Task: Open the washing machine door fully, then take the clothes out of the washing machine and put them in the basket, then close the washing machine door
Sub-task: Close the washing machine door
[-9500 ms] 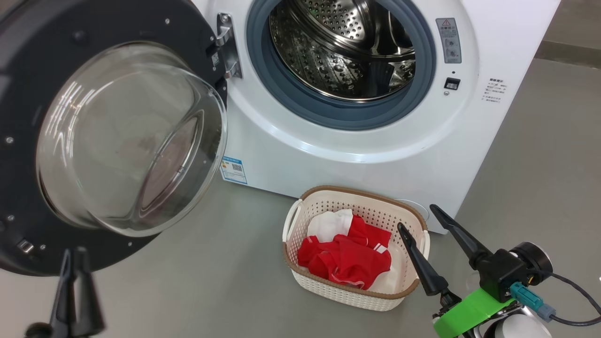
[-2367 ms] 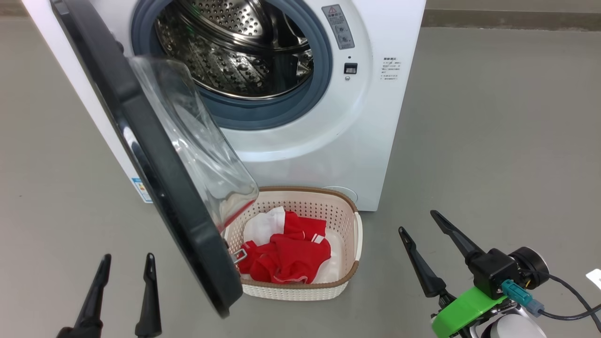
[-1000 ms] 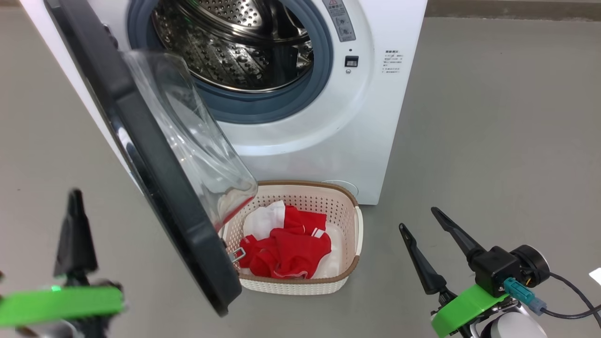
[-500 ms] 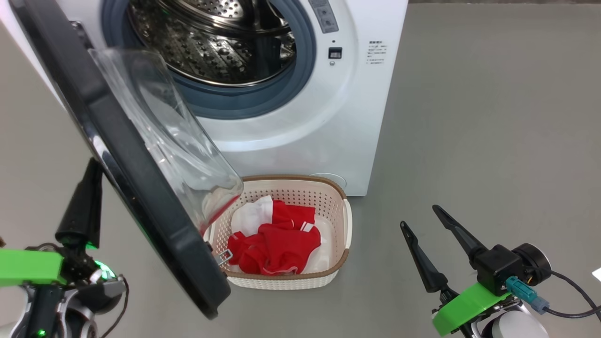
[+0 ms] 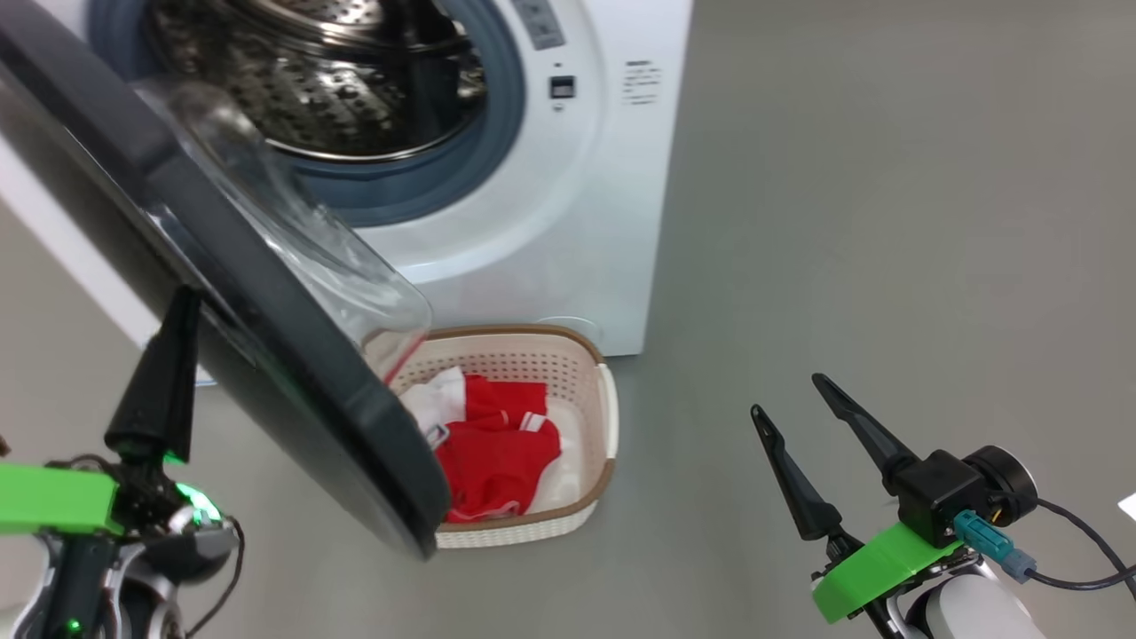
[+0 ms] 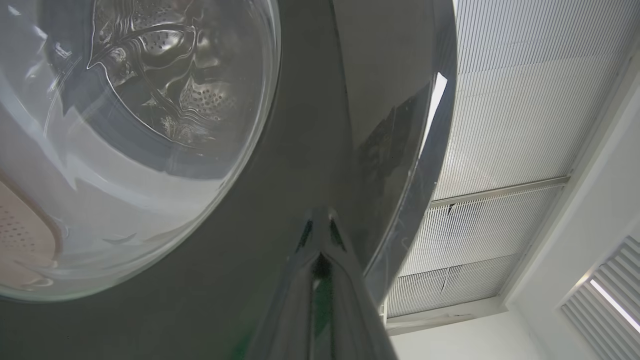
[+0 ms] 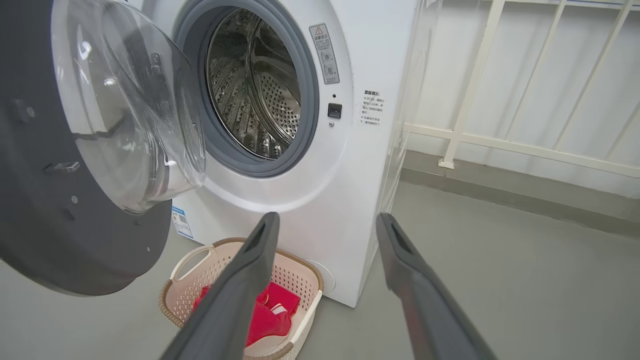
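Since the frame of some ten seconds earlier, the left gripper (image 5: 180, 324) has been clenched and raised from the bottom left of the head view. Its joined tips (image 6: 320, 220) are now set against the glossy black outer rim of the washing machine door (image 5: 266, 355), seemingly in contact. The door is seen half open and almost edge-on, running from the upper left to the lower centre. The left side of the basket (image 5: 605, 417) is hidden behind it. The basket is stood on the grey floor (image 5: 887, 222) just before the washing machine (image 5: 532, 222), with the clothes (image 5: 493, 461), red with some white, heaped inside. The steel drum (image 5: 311, 71) is shown at the top left. The right gripper (image 5: 786, 395) is held at the lower right, fingers spread and nothing grasped.
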Robot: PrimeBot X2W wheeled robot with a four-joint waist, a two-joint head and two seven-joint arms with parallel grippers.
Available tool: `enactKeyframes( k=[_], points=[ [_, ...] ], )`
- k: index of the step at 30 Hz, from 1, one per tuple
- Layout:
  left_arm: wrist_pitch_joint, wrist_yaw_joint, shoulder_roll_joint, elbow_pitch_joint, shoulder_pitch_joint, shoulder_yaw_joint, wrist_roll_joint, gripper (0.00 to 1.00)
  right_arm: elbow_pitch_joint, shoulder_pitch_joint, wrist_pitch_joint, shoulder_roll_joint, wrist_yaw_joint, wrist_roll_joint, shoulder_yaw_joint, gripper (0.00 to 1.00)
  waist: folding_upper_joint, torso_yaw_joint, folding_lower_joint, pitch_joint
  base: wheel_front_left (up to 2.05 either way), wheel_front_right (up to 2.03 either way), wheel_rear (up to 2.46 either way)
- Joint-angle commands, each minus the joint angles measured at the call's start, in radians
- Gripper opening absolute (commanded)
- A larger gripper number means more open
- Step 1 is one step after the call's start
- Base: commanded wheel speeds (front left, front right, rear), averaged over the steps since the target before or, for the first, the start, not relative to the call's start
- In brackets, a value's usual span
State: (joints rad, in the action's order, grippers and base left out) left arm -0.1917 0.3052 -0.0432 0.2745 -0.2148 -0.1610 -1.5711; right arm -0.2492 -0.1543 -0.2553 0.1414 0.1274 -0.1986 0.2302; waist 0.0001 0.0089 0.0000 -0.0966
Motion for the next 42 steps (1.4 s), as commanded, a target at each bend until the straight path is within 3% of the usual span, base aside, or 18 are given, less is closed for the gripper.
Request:
enactKeyframes(
  k=[1, 12, 29, 42],
  points=[
    [-0.001, -0.025, -0.017, 0.019, -0.059, -0.017, -0.009, 0.00, 0.028, -0.037, -0.006, 0.004, 0.003, -0.010, 0.014, 1.00, -0.0001, -0.045, 0.0000, -0.018, 0.00, 0.00, 0.00],
    [0.067, -0.059, -0.013, -0.051, -0.156, -0.013, 0.004, 0.00, 0.037, -0.051, -0.006, 0.004, 0.003, -0.012, 0.010, 1.00, -0.0001, -0.136, 0.0000, -0.065, 0.00, 0.00, 0.00],
    [0.128, -0.123, -0.011, -0.168, -0.315, -0.015, 0.002, 0.00, 0.056, -0.077, -0.006, 0.004, 0.003, -0.008, 0.003, 1.00, -0.0001, -0.189, 0.0000, -0.139, 0.00, 0.00, 0.00],
    [0.116, -0.159, -0.019, -0.281, -0.491, 0.020, 0.008, 0.00, 0.076, -0.107, -0.006, 0.007, 0.003, -0.008, 0.001, 1.00, -0.0001, -0.218, 0.0000, -0.225, 0.00, 0.00, 0.00]
  ],
)
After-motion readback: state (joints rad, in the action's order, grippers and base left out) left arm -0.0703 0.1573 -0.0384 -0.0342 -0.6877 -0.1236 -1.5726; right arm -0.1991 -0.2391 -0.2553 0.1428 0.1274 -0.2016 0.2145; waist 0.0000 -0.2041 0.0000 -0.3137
